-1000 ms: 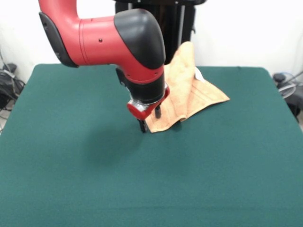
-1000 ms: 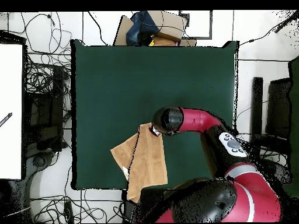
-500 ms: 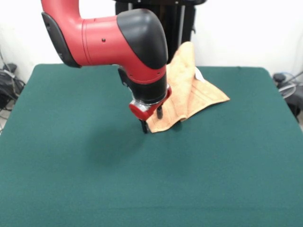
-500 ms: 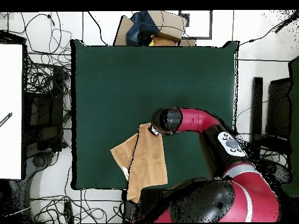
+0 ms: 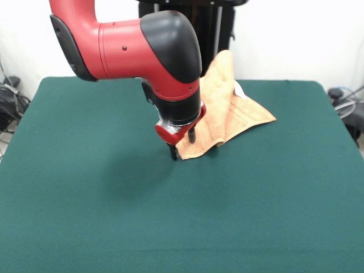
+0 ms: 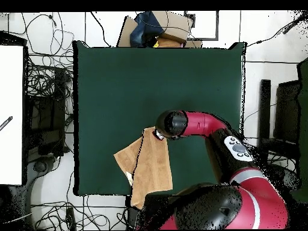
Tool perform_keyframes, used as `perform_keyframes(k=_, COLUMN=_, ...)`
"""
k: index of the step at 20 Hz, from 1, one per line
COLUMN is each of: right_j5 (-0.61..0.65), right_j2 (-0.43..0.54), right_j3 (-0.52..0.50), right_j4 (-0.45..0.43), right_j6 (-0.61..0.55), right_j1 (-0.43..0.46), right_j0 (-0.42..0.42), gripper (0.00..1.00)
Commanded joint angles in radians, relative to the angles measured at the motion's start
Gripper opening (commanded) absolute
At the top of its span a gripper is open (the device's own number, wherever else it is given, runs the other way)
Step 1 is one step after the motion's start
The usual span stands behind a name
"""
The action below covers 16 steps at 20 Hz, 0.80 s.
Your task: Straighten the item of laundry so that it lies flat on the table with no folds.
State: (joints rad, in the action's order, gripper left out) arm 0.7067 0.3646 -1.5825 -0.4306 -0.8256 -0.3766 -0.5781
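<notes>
The orange-brown towel [image 5: 230, 114] lies crumpled and folded over itself at the far side of the green table [image 5: 85, 199], with one end draped off the table's edge by the pedestal. Its white tag [image 5: 239, 89] shows near the top. My gripper [image 5: 182, 145] points down at the towel's near corner. It looks open, with one finger [image 5: 172, 152] at the cloth's edge on the table and the other over the towel. In the overhead view the towel [image 6: 150, 165] lies near the table's [image 6: 120, 90] bottom edge, and the arm's wrist [image 6: 171, 123] hides the gripper.
The black pedestal [image 5: 193, 17] stands behind the towel. A cardboard box with a dark blue thing [image 6: 156, 27] sits beyond the table's near edge. Cables [image 6: 48, 90] lie on the floor at the left, beside a white surface [image 6: 11, 114].
The arm has shifted slightly to the right towards the towel's corner, then held still. The towel has not moved.
</notes>
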Motion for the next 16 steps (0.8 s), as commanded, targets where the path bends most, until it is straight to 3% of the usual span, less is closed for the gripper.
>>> perform_keyframes(k=1, right_j5=-0.096, right_j2=0.065, right_j3=-0.018, right_j4=0.026, right_j6=-0.15, right_j1=0.03, right_j0=0.039, gripper=1.0)
perform_keyframes(k=5, right_j5=-0.084, right_j2=0.055, right_j3=-0.007, right_j4=0.024, right_j6=-0.155, right_j1=0.031, right_j0=0.054, gripper=1.0)
perform_keyframes(k=6, right_j5=-0.075, right_j2=0.049, right_j3=-0.003, right_j4=0.022, right_j6=-0.156, right_j1=0.032, right_j0=0.06, gripper=0.0)
perform_keyframes(k=16, right_j5=-0.072, right_j2=0.05, right_j3=-0.003, right_j4=0.031, right_j6=-0.145, right_j1=0.039, right_j0=0.058, gripper=0.0)
